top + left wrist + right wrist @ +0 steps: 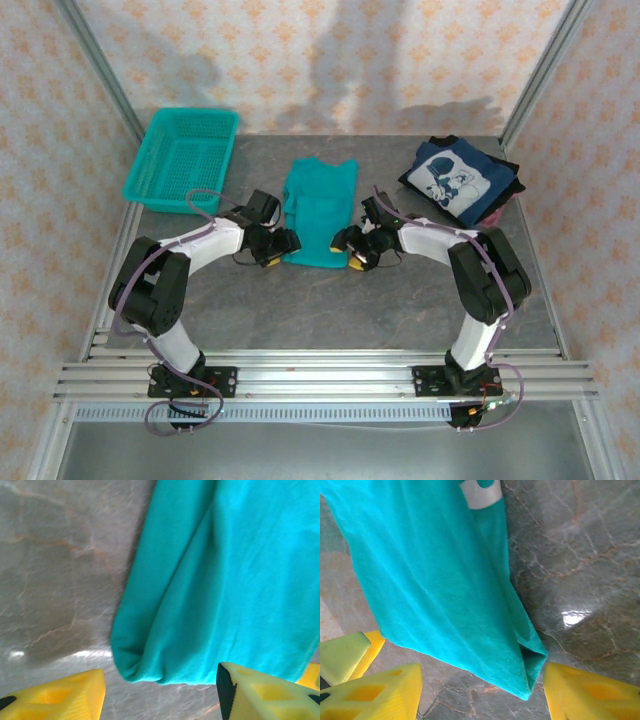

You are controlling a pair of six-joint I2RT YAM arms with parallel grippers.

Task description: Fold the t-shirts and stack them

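Note:
The teal t-shirt lies on the table's middle as a long narrow fold, collar end away from the arms. My left gripper is open at its near left corner. In the left wrist view the shirt's rounded corner lies just ahead of the open left gripper, with bare table between the yellow fingers. My right gripper is open at the near right corner. In the right wrist view the pointed corner reaches between the spread fingers of the right gripper. The navy t-shirt lies folded at the back right.
A teal mesh basket stands at the back left of the grey marbled table. Metal frame posts and patterned walls enclose the table on three sides. A rail with both arm bases runs along the near edge.

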